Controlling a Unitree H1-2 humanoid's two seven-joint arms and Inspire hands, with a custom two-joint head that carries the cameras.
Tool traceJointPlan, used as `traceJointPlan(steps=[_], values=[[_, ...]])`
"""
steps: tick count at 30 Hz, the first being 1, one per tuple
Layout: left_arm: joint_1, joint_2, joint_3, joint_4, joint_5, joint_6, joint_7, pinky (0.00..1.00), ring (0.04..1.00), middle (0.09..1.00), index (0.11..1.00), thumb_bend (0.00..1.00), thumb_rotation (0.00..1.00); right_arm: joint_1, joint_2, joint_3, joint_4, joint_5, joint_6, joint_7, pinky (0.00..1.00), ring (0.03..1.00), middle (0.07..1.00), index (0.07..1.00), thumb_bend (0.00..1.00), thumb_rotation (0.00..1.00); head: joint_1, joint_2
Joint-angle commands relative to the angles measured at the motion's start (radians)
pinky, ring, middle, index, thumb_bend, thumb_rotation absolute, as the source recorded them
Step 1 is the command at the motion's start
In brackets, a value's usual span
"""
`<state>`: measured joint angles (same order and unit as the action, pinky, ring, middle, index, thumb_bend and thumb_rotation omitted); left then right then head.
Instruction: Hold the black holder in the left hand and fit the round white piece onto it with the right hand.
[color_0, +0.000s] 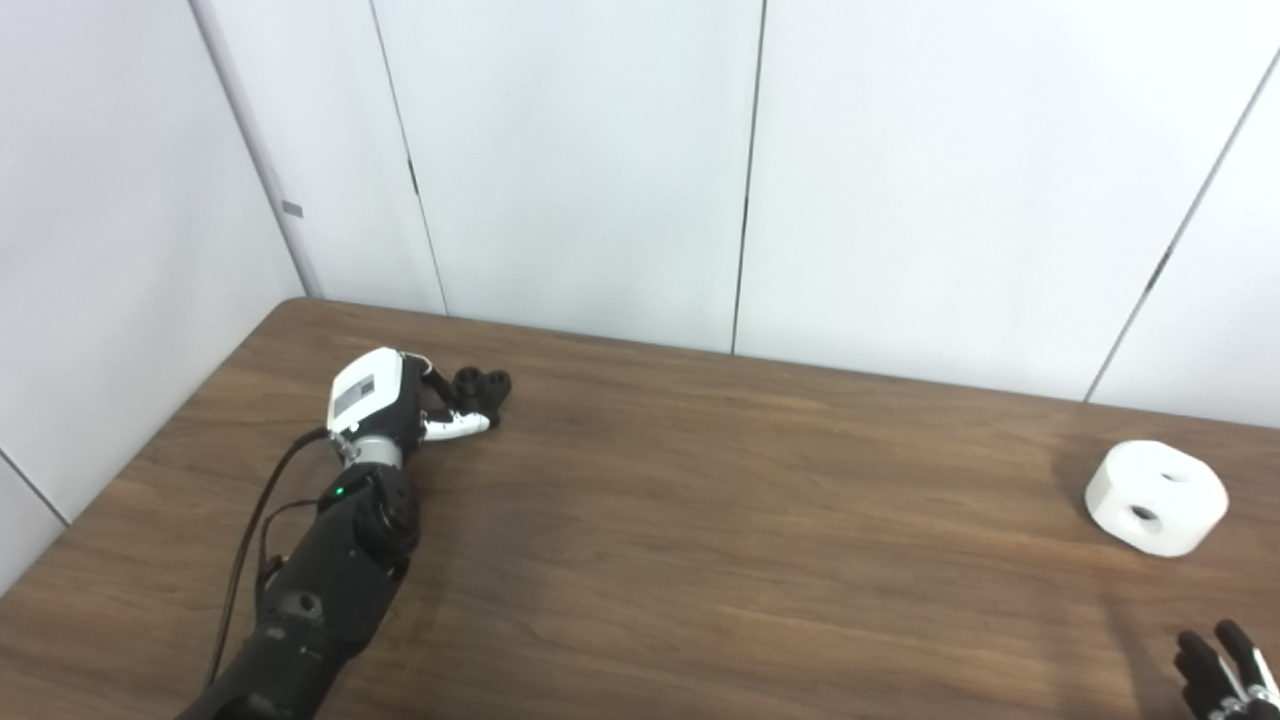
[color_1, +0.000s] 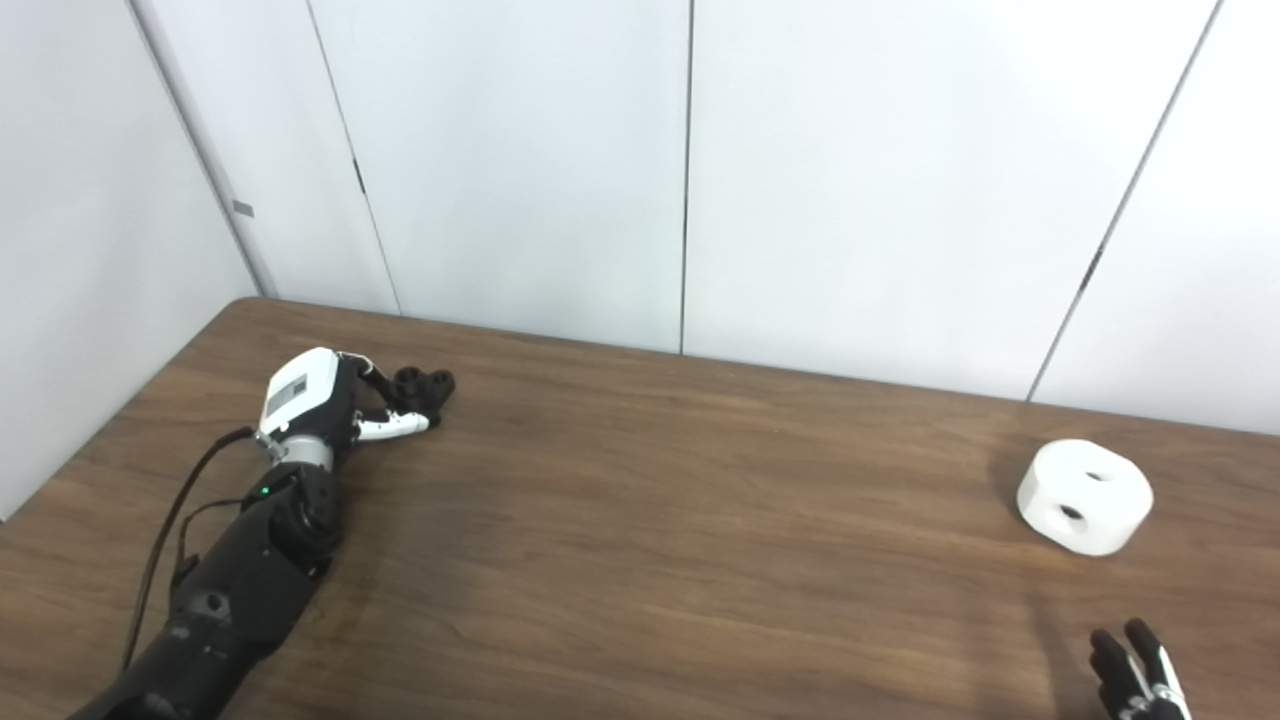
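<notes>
Right robot hand (color_1: 1140, 678), fingertips spread, waits near round white piece (color_1: 1086, 496); left robot hand (color_0: 400, 400) seemingly closing on black holder (color_0: 482, 386), still on counter (color_0: 700, 520); lifting comes next.

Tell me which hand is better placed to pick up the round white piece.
The right hand: it sits just below the round white piece at the table's right side. The left hand is far across, at the black holder.
</notes>
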<state>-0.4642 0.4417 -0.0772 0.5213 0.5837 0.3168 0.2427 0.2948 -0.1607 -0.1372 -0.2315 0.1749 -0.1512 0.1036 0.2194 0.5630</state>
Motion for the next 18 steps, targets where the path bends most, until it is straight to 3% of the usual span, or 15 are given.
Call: traceJointPlan(steps=[1, 10, 18], values=[[-0.023, 0.020, 0.005, 0.007, -0.003, -0.017, 0.024, 0.86, 0.858, 0.751, 0.484, 0.52, 0.05, 0.010, 0.016, 0.007, 0.030, 0.017, -0.020, 0.007, 1.00, 0.958, 0.934, 0.963, 0.54, 0.94, 0.000, 0.001], [-0.024, 0.028, -0.014, 0.006, 0.001, -0.024, 0.012, 0.80, 0.854, 0.766, 0.486, 0.52, 0.05, 0.012, 0.018, 0.008, 0.024, 0.000, -0.015, -0.004, 1.00, 0.959, 0.932, 0.966, 0.55, 0.94, -0.007, 0.005], [-0.001, 0.027, -0.022, -0.020, -0.026, -0.072, -0.003, 0.75, 0.820, 0.744, 0.486, 0.52, 0.05, 0.014, 0.017, 0.009, 0.016, 0.003, -0.007, 0.000, 1.00, 0.958, 0.930, 0.968, 0.57, 0.93, -0.026, 0.013]])
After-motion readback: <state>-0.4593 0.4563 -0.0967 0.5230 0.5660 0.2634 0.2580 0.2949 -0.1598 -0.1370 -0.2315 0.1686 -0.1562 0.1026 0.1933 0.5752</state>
